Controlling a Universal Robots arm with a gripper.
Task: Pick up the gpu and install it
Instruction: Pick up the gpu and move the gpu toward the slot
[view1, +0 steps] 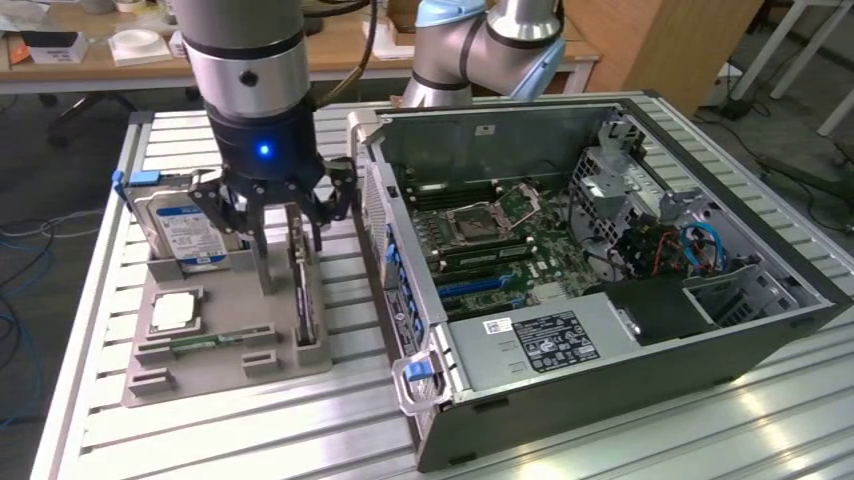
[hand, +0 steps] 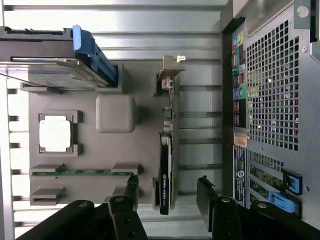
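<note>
The gpu (view1: 306, 300), a thin green circuit-board card with a silver metal bracket at one end and a black block on one face, stands on its long edge in a slot of the grey plastic holder tray (view1: 220, 372). The tray lies on the slatted aluminium tabletop (view1: 267, 430), just beside the open black computer case (view1: 601, 260). The black gripper (view1: 283, 230) hangs right over the card with its fingers (hand: 206, 195) spread apart, one on each side of it and not clamped, while a blue-and-white-labelled hard drive (view1: 180, 228) stands at the tray's far end.
</note>
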